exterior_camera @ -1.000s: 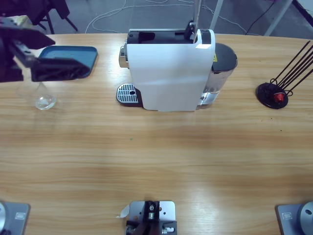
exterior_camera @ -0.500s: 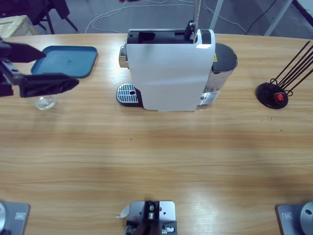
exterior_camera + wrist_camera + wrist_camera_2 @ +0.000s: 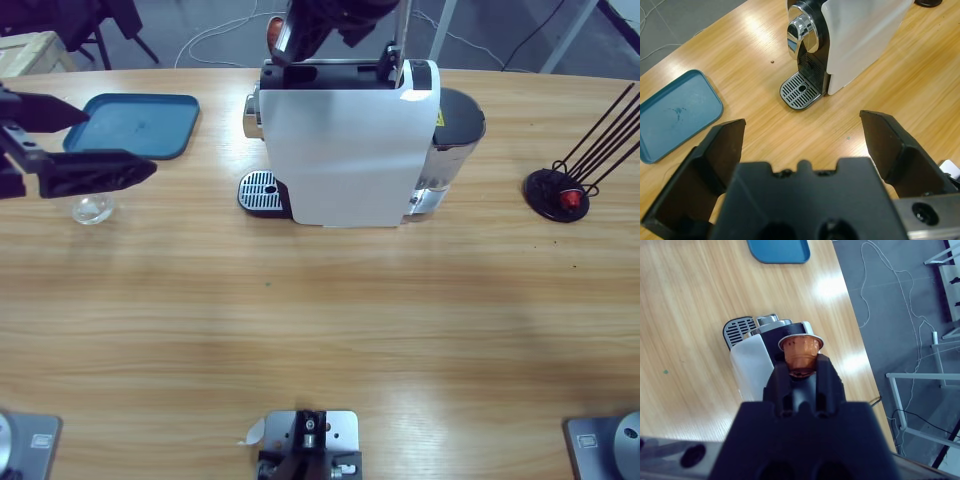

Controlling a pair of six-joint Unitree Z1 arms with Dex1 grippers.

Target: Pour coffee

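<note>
My left gripper is wide open and holds nothing. It hangs over the long wooden surface. Just under its jaws in the high view stands a small clear glass tumbler; I can't tell if the thin layer at its bottom is the coffee. Just beside the left gripper lies a flat blue plastic tray. Out in front of it stands the white and black coffee machine, with its round grey drip grate facing me.

My right gripper is pinched tight on a small shiny orange coffee capsule, wide rim away from the gripper. It hangs right above the top of the coffee machine, at the end nearest the silver spout. Well apart from both grippers stands a black wire capsule rack holding a small red capsule.
</note>
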